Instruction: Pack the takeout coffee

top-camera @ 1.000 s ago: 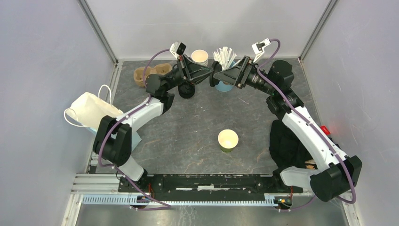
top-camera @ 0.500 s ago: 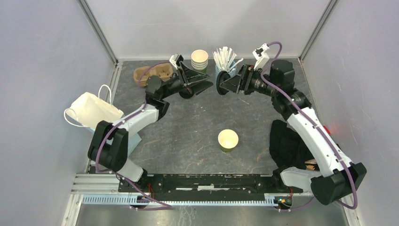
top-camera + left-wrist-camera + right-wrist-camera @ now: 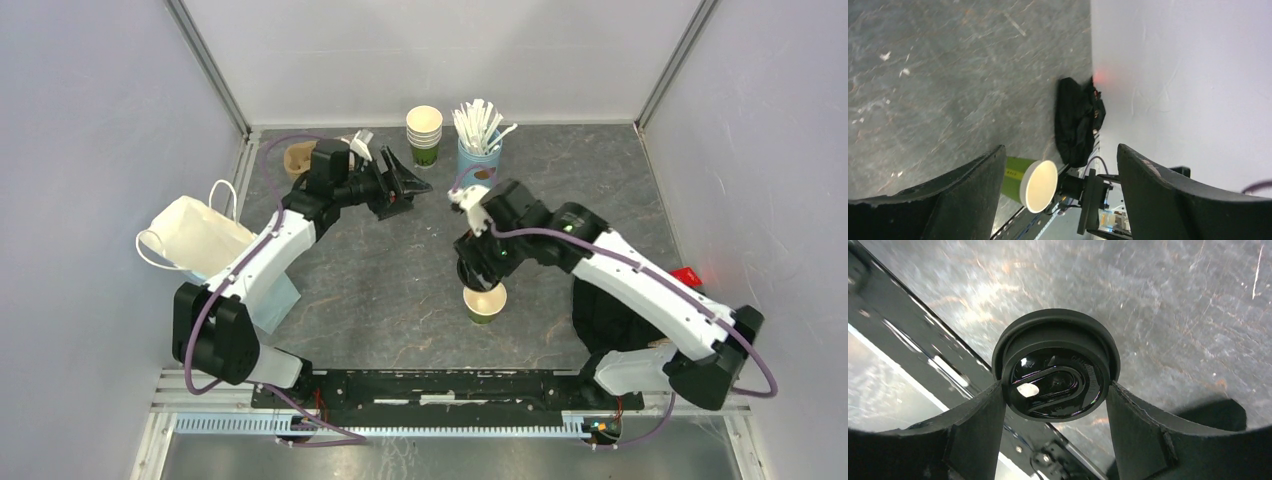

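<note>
A green paper cup (image 3: 485,300) stands open-topped in the middle of the table, its cream inside showing; the left wrist view sees it far off (image 3: 1037,185). My right gripper (image 3: 472,268) hangs just behind and above the cup. It is shut on a round black plastic lid (image 3: 1055,367), a finger pressing each side of the rim (image 3: 1055,390). My left gripper (image 3: 413,187) is at the back left, open and holding nothing, its jaws wide apart (image 3: 1059,150).
At the left edge lies a white paper bag (image 3: 195,235). A brown cup carrier (image 3: 297,158), a stack of lidless cups (image 3: 424,130) and a blue cup of white stirrers (image 3: 478,135) line the back. A black cloth (image 3: 600,300) lies on the right.
The two grippers were together at the back; the left one opened and drew back to the left. The right arm swung forward with the black lid to just above the green cup.
</note>
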`<state>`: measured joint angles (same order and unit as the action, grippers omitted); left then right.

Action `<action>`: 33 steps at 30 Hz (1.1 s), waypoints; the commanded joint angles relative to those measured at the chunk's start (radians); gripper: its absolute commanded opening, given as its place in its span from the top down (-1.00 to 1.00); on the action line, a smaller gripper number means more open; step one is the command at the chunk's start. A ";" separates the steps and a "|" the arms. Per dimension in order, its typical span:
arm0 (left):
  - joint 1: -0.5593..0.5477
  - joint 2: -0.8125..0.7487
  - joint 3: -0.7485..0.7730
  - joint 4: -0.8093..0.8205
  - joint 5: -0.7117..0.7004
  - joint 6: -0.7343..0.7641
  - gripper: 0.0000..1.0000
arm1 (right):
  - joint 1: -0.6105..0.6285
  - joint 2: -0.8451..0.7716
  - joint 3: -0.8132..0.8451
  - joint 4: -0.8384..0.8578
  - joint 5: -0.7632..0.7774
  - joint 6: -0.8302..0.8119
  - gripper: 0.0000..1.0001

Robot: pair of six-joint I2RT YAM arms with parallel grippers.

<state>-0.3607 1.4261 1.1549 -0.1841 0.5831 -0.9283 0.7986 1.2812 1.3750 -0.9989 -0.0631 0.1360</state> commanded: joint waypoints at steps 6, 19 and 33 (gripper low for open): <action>-0.051 -0.052 -0.091 -0.016 -0.019 0.020 -0.74 | 0.186 0.148 0.071 -0.208 0.289 -0.041 -0.18; -0.059 -0.075 -0.131 -0.020 -0.041 0.022 -0.74 | 0.182 0.135 -0.069 -0.070 0.267 -0.036 -0.26; -0.059 -0.061 -0.106 -0.038 -0.038 0.034 -0.74 | 0.156 0.138 -0.107 -0.035 0.213 -0.046 -0.29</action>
<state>-0.4202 1.3808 1.0267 -0.2169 0.5507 -0.9260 0.9600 1.4353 1.2785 -1.0645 0.1673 0.1024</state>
